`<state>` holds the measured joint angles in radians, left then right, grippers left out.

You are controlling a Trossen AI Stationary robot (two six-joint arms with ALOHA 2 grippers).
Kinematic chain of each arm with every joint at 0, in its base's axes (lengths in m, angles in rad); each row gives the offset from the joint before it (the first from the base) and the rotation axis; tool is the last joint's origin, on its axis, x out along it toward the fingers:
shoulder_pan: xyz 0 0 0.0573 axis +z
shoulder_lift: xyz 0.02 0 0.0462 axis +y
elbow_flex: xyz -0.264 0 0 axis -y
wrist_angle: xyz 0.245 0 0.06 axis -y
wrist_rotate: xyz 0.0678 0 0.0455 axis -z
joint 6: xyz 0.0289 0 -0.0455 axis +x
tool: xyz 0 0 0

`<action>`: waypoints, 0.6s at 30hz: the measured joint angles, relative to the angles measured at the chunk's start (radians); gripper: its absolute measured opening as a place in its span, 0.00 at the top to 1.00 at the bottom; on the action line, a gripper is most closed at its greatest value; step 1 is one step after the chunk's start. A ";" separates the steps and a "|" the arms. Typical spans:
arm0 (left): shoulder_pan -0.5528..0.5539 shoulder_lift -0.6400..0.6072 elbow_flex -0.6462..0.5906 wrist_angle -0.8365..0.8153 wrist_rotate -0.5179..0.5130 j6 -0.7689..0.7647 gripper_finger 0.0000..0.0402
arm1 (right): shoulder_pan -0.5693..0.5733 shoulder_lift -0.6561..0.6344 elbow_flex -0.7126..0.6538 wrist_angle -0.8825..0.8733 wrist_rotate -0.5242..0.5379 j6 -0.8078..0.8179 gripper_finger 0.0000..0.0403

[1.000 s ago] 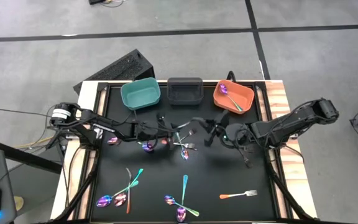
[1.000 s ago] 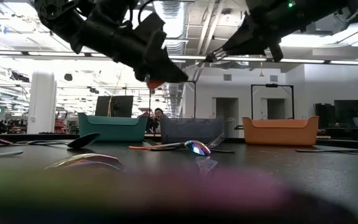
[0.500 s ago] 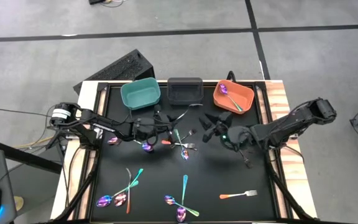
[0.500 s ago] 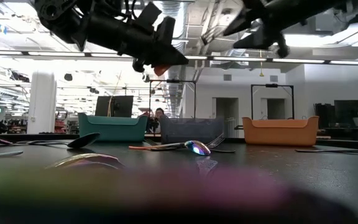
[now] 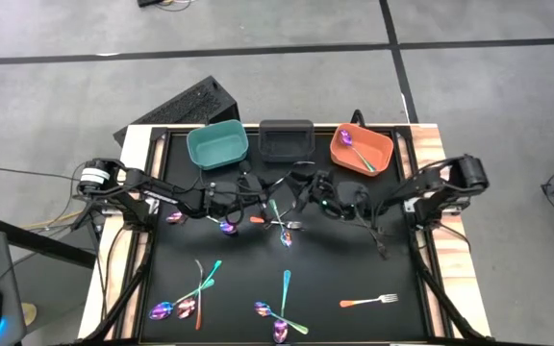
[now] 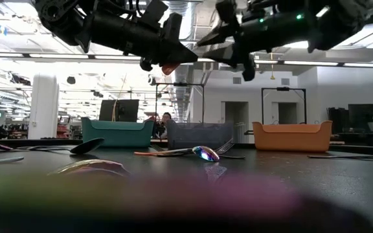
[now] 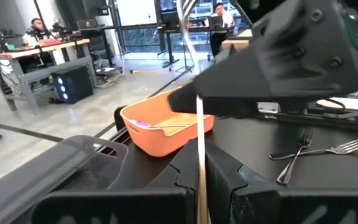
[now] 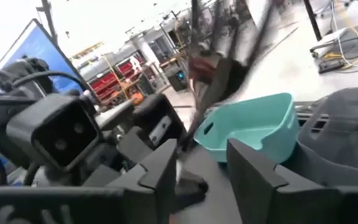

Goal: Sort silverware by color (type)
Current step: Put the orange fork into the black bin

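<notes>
My left gripper point(image 5: 255, 195) hangs above the table's far middle, shut on a thin grey utensil point(image 5: 285, 177) that runs from its fingers toward the right gripper. My right gripper point(image 5: 303, 192) is open and faces it, close to the utensil's free length. I cannot tell whether it touches the utensil. In the low view both grippers, left point(image 6: 173, 58) and right point(image 6: 222, 35), are high above the mat. More forks and spoons lie flat on the mat below point(image 5: 283, 227) and near the near edge point(image 5: 188, 300). My left gripper pinches the grey utensil's thin handle point(image 7: 198, 134) between its two fingers point(image 7: 225, 177). The utensil runs on straight past the fingertips, along the fingers. It is lifted clear of the table and roughly level. Which end the fingers have is hidden by the gripper.
A teal bin point(image 5: 217, 145), the dark grey bin and an orange bin point(image 5: 362, 149) stand in a row at the far edge. The orange one holds an iridescent spoon point(image 5: 354, 152). An orange-handled fork point(image 5: 368, 301) lies near right. Two forks point(image 7: 309, 152) lie below the grippers.
My right gripper has swung toward the table's left and now faces the left gripper, with its arm folding in from the right edge. My left gripper has risen a little and levelled out, still shut on the utensil.
</notes>
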<state>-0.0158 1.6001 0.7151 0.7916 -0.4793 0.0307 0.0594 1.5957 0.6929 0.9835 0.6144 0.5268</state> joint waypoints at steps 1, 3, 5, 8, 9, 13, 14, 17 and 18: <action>0.000 0.000 0.000 -0.003 -0.001 0.000 1.00 | -0.004 0.006 0.004 0.002 -0.012 0.000 0.65; 0.001 0.000 0.000 -0.011 -0.004 0.000 1.00 | -0.013 0.013 0.010 0.000 -0.015 -0.002 0.70; 0.001 0.000 0.000 -0.015 -0.006 0.003 1.00 | -0.021 0.014 0.015 -0.003 -0.025 -0.021 0.76; 0.005 0.000 0.000 -0.027 -0.007 0.003 1.00 | -0.037 0.013 0.026 -0.003 -0.076 -0.075 0.88; 0.007 0.000 0.000 -0.037 -0.004 0.002 1.00 | -0.045 0.013 0.032 -0.012 -0.099 -0.095 0.92; 0.020 0.000 0.001 -0.088 -0.031 -0.035 1.00 | -0.096 0.013 0.088 -0.147 -0.162 -0.154 0.96; 0.025 0.000 0.001 -0.116 -0.034 -0.042 1.00 | -0.115 0.013 0.113 -0.219 -0.172 -0.160 0.96; 0.041 0.000 0.003 -0.213 -0.038 -0.086 1.00 | -0.170 0.014 0.215 -0.485 -0.230 -0.193 0.96; 0.044 0.000 0.004 -0.244 -0.039 -0.106 1.00 | -0.187 0.015 0.252 -0.572 -0.246 -0.211 0.96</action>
<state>0.0283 1.6001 0.7192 0.5471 -0.5183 -0.0754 -0.1280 1.6106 0.9454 0.4112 0.3679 0.3159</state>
